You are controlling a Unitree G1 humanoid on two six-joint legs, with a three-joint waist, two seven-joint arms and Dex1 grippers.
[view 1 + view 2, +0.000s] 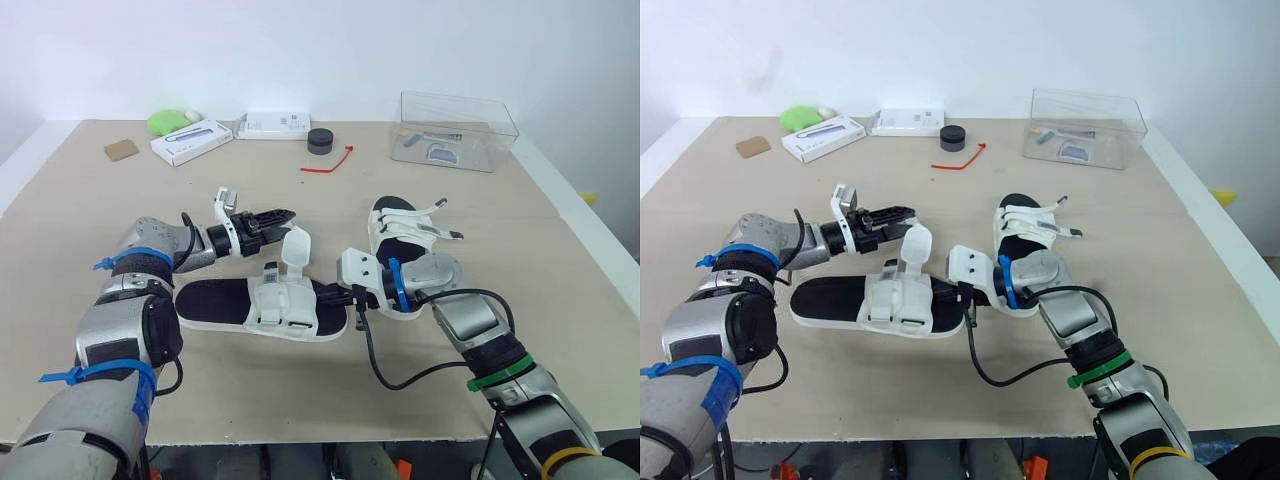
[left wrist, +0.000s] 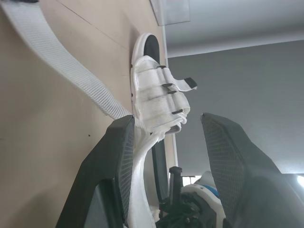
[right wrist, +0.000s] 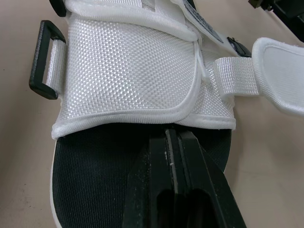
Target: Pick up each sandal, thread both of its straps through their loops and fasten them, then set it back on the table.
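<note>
My left gripper (image 1: 283,216) is partly open, just beside the raised strap (image 1: 296,250) of the near sandal (image 1: 215,303), which lies flat on the table (image 1: 100,200). My right gripper (image 3: 176,138) is pressed together over that sandal's black footbed (image 3: 95,166). The second sandal (image 1: 395,228) lies just behind my right wrist.

White woven sandal straps (image 3: 128,71), black footbed (image 3: 95,161), perhaps mesh.
</note>
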